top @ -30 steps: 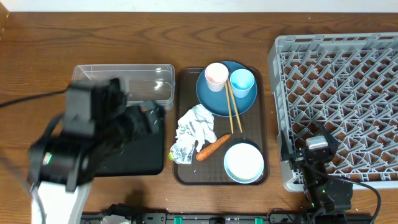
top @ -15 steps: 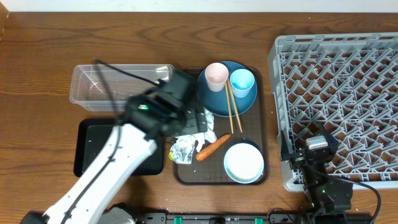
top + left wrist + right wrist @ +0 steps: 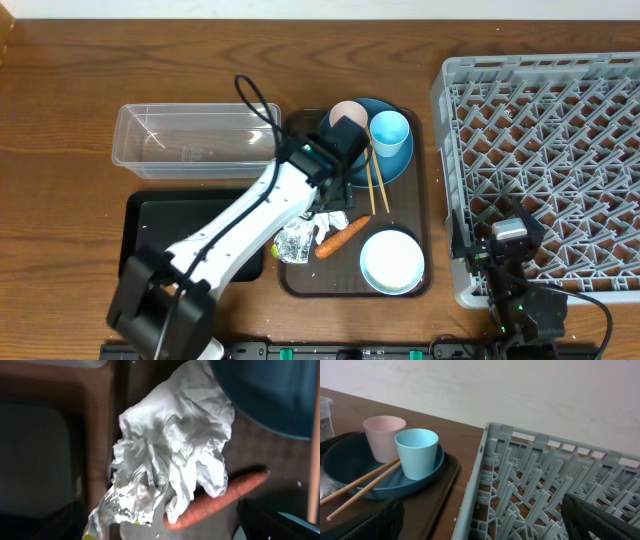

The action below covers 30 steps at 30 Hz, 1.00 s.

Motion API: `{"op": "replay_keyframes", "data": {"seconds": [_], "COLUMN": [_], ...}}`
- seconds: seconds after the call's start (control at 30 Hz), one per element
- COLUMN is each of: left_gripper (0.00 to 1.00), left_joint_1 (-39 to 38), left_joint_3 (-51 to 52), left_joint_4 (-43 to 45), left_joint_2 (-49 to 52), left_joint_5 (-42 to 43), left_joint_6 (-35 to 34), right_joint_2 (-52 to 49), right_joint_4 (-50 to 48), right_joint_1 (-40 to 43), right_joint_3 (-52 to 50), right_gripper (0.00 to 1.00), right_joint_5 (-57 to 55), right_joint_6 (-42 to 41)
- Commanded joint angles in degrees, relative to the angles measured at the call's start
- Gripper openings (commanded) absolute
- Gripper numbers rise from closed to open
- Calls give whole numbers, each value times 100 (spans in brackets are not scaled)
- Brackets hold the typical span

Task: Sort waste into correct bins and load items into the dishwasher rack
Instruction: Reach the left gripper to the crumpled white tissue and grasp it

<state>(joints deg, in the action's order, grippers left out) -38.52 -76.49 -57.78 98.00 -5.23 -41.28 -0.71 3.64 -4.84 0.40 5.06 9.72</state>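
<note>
Now, left gripper (image 3: 333, 195): jaws stood wide apart over the crumpled white paper (image 3: 170, 445), nothing held.
Right gripper (image 3: 497, 232): jaws stood wide apart, empty, at the dishwasher rack's (image 3: 560, 120) near left corner.
Waste: paper, foil wrapper (image 3: 125, 505) and carrot (image 3: 220, 497) lay touching near the brown tray's (image 3: 300, 280) left edge.
Dishes: pink cup (image 3: 384, 435), blue cup (image 3: 416, 452) and chopsticks (image 3: 360, 485) sat on the blue plate (image 3: 350, 460) at the tray's far edge; bowl (image 3: 392, 262) at its near right corner.

Lab tabletop: wooden table (image 3: 60, 90), dishwasher rack (image 3: 560, 130), blank wall (image 3: 520, 390)
</note>
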Motion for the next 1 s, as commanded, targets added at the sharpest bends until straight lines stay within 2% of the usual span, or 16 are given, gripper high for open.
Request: {"op": "replay_keyframes", "data": {"seconds": [0.0,0.3,0.7,0.83,0.97], "left_gripper": [98,98,98,99,77], "left_joint_1": [26,37,149,149,149], "left_joint_3": [33,455,1720,1843,1853], "left_joint_4": [31,577,2330,2540,2610], "left_joint_2": [142,199,199,199,199], "left_joint_5": [-37,52,177,170,149], "left_joint_6": [278,439,437,439,439], "right_joint_2": [26,26,26,26,26], "right_joint_4": [24,24,24,24,24], "right_joint_1": [33,33,33,33,33], "right_joint_3": [-9,-9,-9,-9,-9], "right_gripper": [99,99,99,99,99], "right_joint_5": [-35,-35,-35,-35,-35], "right_joint_6": [44,44,44,44,44]}}
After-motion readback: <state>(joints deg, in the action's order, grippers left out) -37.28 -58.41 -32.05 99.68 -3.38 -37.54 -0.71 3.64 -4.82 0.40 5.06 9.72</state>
